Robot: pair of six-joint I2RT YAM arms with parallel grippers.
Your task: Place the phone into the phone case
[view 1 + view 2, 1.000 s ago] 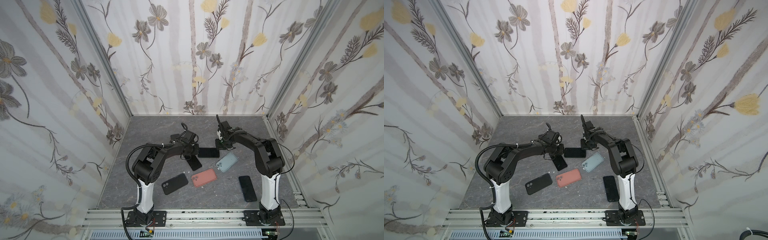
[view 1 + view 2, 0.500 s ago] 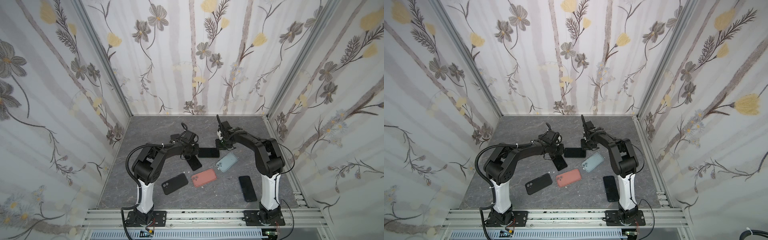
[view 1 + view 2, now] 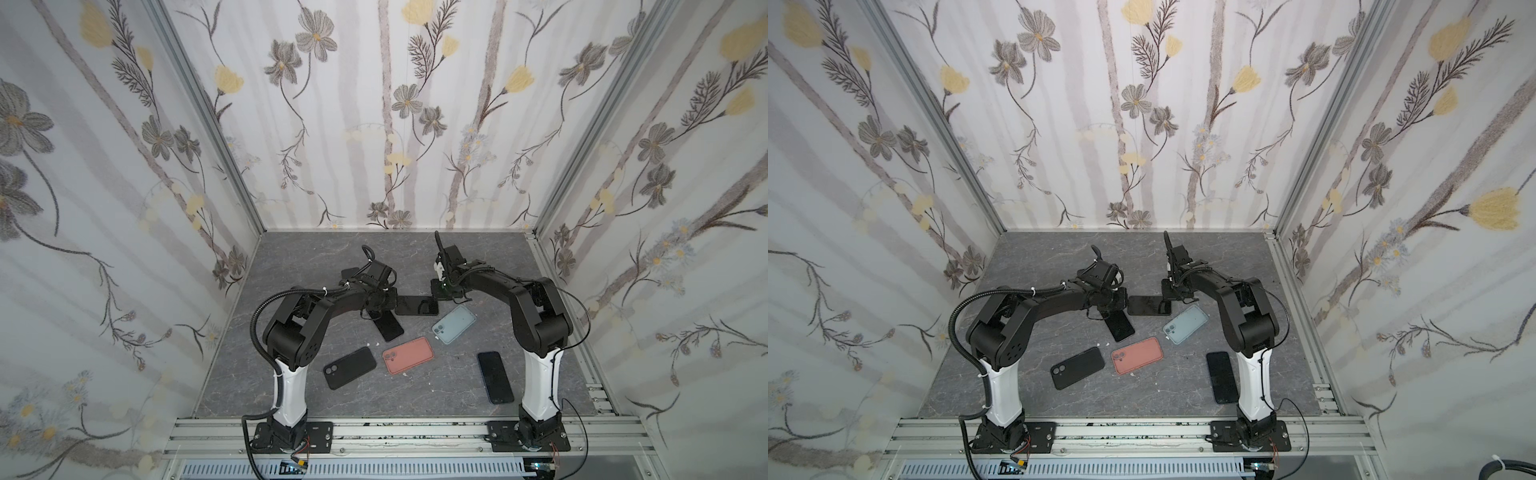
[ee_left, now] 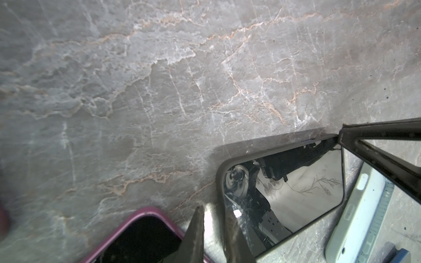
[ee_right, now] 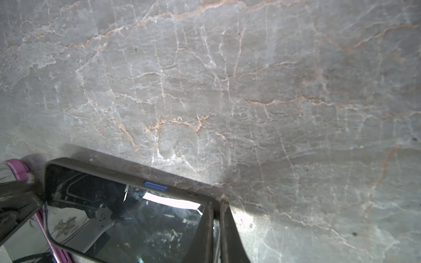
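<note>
Your phone (image 3: 417,305) lies flat on the grey table (image 3: 316,257), screen up, between the two arms.
The grey phone case (image 5: 102,169) goes around its rim. Your right gripper (image 5: 216,201) is squeezed shut at one corner. Your left gripper (image 4: 211,214) shows a thin gap by the other end; you can't tell if it holds anything.

A black, glossy-screened phone (image 3: 417,305) lies flat and face up inside a grey-brown, soft-rimmed phone case (image 5: 127,176) with a blue side button. One short end touches the left gripper (image 4: 211,214). The opposite corner meets the right gripper (image 5: 216,201).
</note>
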